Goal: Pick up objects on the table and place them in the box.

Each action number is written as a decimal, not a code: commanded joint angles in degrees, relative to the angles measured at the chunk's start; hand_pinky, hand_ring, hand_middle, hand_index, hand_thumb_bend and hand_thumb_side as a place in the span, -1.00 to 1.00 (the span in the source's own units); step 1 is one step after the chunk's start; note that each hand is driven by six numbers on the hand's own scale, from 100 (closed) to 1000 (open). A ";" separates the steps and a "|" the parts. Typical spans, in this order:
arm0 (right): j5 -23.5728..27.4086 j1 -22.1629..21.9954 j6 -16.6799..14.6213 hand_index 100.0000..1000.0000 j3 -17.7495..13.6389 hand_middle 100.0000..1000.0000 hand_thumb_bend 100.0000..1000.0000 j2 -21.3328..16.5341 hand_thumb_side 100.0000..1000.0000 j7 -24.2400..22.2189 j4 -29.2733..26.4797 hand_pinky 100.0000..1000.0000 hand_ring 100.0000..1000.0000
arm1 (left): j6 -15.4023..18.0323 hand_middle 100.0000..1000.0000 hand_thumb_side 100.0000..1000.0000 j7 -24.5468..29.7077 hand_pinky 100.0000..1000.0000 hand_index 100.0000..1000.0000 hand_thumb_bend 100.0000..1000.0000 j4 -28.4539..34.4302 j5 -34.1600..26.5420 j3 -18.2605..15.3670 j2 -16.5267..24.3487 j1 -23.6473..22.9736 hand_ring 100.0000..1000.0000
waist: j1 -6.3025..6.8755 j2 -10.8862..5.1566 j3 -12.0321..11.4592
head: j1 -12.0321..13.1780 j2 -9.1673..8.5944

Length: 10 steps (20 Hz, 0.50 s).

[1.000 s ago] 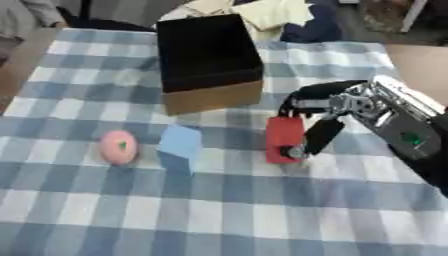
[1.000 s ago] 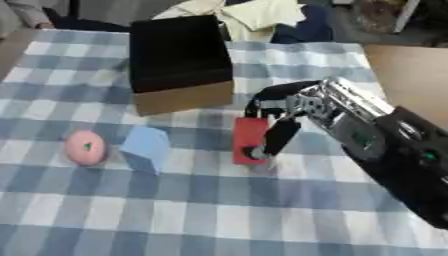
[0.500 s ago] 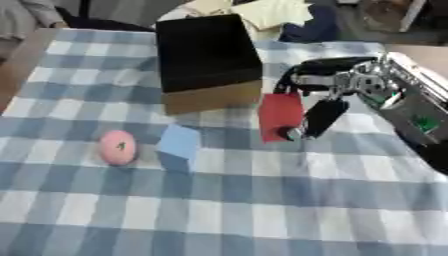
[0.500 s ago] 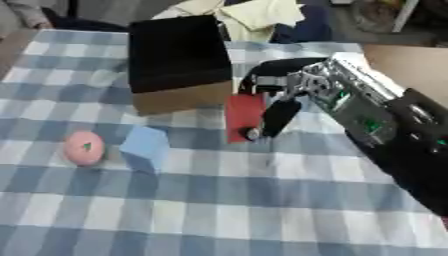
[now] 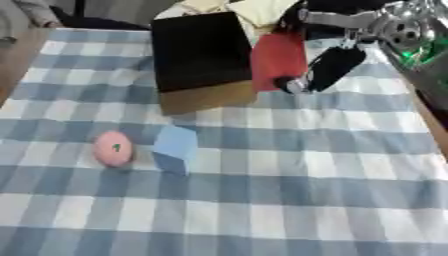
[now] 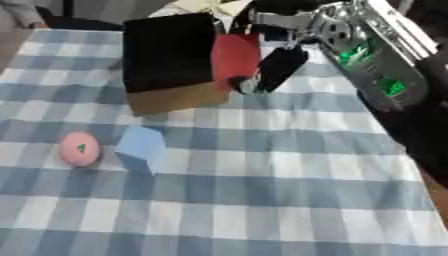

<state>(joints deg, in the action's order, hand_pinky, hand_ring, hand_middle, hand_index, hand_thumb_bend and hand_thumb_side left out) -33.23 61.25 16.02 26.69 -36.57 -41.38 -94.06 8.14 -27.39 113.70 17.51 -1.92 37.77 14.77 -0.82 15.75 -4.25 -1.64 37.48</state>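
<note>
My right hand (image 5: 325, 65) is shut on a red block (image 5: 278, 61) and holds it in the air just right of the box (image 5: 201, 59), a cardboard box with a black inside. The block's left edge is close to the box's right wall. On the checked cloth lie a pink round object (image 5: 114, 148) and a light blue cube (image 5: 177, 146), side by side at the lower left, in front of the box. My left hand shows in neither view.
The blue and white checked cloth (image 5: 289, 190) covers the table. Cloths and dark things (image 5: 254, 7) lie beyond the far edge behind the box. My right arm (image 6: 385, 75) fills the upper right.
My right hand has lifted the red block off the cloth and carried it up and away, toward the box's right side. The camera has shifted too.
</note>
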 commanded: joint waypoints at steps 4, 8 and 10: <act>-1.65 4.88 0.81 0.30 -2.73 0.49 -1.00 2.47 -0.58 1.92 0.31 0.47 0.50 | -1.65 0.47 0.82 4.23 0.06 0.71 -1.00 0.90 2.06 2.33 6.63 2.91 0.52 | 0.37 -0.14 0.29 | 0.09 -0.57; -3.31 7.82 1.10 0.30 -3.45 0.48 -1.00 5.88 -0.55 2.84 3.25 0.48 0.50 | -1.39 0.47 0.82 6.15 0.06 0.71 -1.00 0.90 2.26 3.50 7.45 4.70 0.52 | 0.48 0.43 0.55 | -0.28 -0.53; -4.29 8.98 1.19 0.31 -3.88 0.49 -1.00 7.60 -0.50 3.50 5.13 0.48 0.50 | -1.16 0.47 0.82 6.72 0.06 0.71 -1.00 0.90 2.23 3.82 7.52 5.25 0.52 | 0.53 0.71 0.63 | -0.85 -0.79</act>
<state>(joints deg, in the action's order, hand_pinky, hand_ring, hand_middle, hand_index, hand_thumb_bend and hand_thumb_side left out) -36.67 68.79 17.14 23.91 -29.30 -38.45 -89.61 6.86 -21.20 113.70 19.66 2.03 42.96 19.23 -0.57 17.51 -3.56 -2.16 37.18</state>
